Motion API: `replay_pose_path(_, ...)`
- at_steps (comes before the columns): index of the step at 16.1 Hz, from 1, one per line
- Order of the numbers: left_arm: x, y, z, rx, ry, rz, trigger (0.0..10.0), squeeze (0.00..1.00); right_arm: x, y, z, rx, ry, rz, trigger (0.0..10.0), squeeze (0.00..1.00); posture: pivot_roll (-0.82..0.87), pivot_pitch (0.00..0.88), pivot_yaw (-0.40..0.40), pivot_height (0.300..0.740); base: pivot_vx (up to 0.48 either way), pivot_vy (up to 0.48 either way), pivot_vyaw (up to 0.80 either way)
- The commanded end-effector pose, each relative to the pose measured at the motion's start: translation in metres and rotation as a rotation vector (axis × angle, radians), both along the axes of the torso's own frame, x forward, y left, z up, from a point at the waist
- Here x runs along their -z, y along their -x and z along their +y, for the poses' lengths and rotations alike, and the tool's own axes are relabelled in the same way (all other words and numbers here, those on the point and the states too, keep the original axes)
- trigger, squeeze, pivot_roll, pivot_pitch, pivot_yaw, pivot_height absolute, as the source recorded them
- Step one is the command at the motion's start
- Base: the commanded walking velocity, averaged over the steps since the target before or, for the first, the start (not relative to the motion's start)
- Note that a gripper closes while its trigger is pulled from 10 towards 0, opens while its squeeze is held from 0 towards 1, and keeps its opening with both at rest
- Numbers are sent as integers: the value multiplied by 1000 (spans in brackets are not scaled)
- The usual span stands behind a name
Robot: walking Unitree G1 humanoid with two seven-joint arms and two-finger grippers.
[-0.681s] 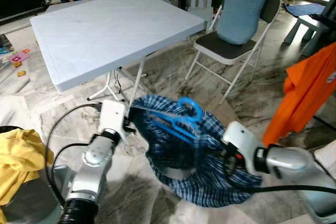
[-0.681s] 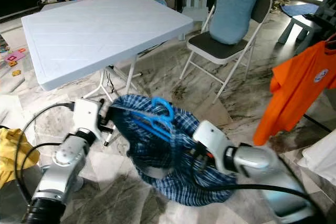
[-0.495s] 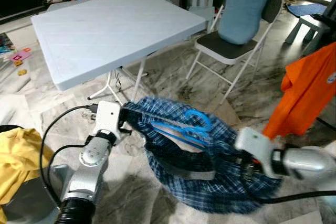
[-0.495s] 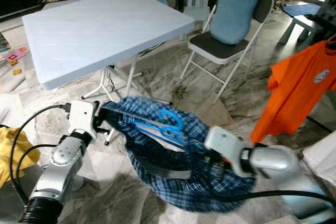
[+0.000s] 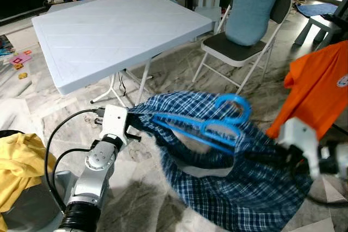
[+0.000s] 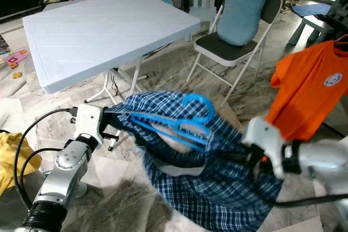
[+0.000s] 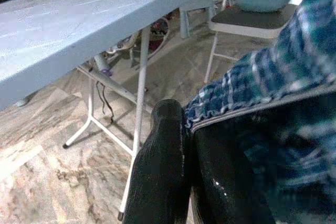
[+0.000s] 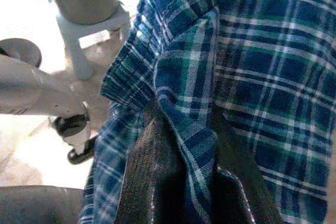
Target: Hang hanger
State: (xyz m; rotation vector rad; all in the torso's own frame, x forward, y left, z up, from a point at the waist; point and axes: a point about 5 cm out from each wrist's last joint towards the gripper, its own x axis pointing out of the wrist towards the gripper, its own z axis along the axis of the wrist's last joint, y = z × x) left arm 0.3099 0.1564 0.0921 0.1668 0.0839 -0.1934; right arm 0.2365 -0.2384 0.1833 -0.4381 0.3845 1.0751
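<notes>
A blue plaid garment (image 5: 244, 188) hangs stretched between my two grippers above the marble floor. A bright blue plastic hanger (image 5: 217, 129) sits inside its opening, with the hook end up toward the right. My left gripper (image 5: 135, 127) is shut on the garment's left edge; in the left wrist view the black fingers (image 7: 163, 171) pinch the hem (image 7: 210, 108). My right gripper (image 6: 242, 158) is shut on the right side of the cloth, where the plaid fabric (image 8: 184, 103) folds over its fingers (image 8: 147, 182).
A white folding table (image 5: 109, 31) stands behind on the left. Behind on the right is a folding chair (image 5: 239, 52) with a blue cushion. An orange T-shirt (image 5: 321, 91) hangs at the right. Yellow cloth (image 5: 22, 161) lies in a grey bin at the near left.
My right gripper has swung out to the right and upward, pulling the garment wider. The hanger has risen and shifted right with the cloth. The left gripper has barely moved.
</notes>
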Motion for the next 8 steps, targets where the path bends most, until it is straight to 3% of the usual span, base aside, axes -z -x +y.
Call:
replay_pose_path(1, 11, 3, 14, -42, -28, 66, 0, 0, -20, -1, -3, -29, -49, -49, 10000, 0, -202, 44, 76, 740, 0, 0, 0)
replay_pose_path(2, 13, 4, 13, -33, -26, 76, 0, 0, -26, 2, 1, -60, -96, -33, 10000, 0, -202, 42, 75, 740, 0, 0, 0)
replay_pose_path(6, 10, 0, 16, -61, -27, 66, 0, 0, -5, 8, 0, -94, 49, 1, 10000, 0, -203, 39, 76, 740, 0, 0, 0)
replay_pose_path(8, 6, 0, 13, -67, -26, 35, 0, 0, 17, 5, -1, -60, 172, -11, 10000, 0, -207, 41, 77, 740, 0, 0, 0)
